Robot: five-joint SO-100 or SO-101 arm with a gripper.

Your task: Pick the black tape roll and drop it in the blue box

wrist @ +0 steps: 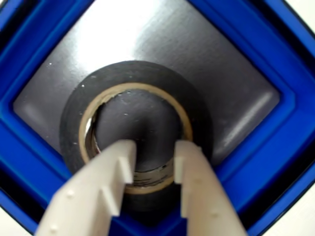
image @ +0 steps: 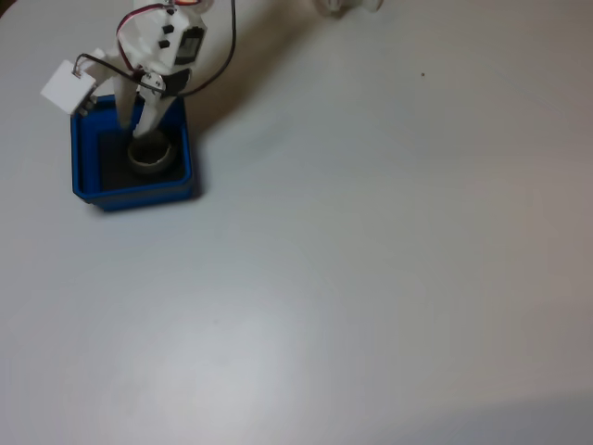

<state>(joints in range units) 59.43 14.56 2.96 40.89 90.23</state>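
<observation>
Blue box (image: pixel 85 176) at the left of the pale surface (image: pixel 389 260) in the fixed view has the black tape roll (wrist: pixel 140 98) flat on its dark floor, a light, stiff ring best pinched across its wall, with the claw (wrist: pixel 153 150) parted over its near edge.

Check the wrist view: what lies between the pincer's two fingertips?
In the wrist view, the pincer fingertips have the black tape roll's near rim and beige core between them, over the blue box's dark floor.
</observation>
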